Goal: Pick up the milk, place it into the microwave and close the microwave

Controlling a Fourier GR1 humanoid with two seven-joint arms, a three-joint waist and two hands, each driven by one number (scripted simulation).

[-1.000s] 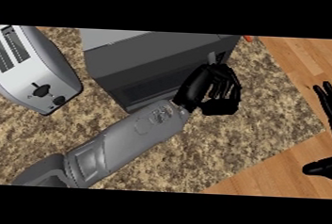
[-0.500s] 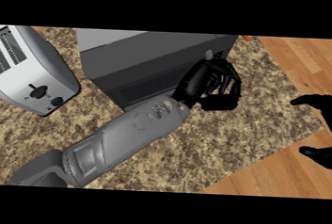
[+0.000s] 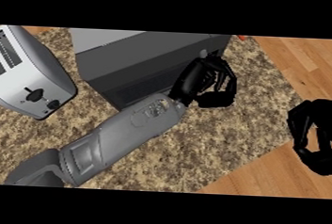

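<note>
As the counter point(image 3: 216, 149) fills most of the view, I log it first: speckled stone on the left and centre, bare wood to the right.

1. Microwave point(image 3: 143, 61): stands at the far centre, its dark front facing the robot. No door leaf swings out over the stone, so I judge the door shut or nearly shut.
2. Toaster point(image 3: 28, 72): sits at the left, just beside the microwave and clear of both arms.
3. Left forearm point(image 3: 119, 135): runs diagonally from the lower left to the microwave's front right corner, probably the side where the door closes.
4. Left hand point(image 3: 198, 80): lies against that corner with its fingers curled together. I see nothing inside the curl.
5. Right hand point(image 3: 313, 134): hangs over the wood, well apart from the microwave, its fingers drawn in around nothing I can see. I judge it parked out of the door's path.
6. Milk: not visible anywhere. I judge it is inside the microwave but cannot confirm this.
</note>
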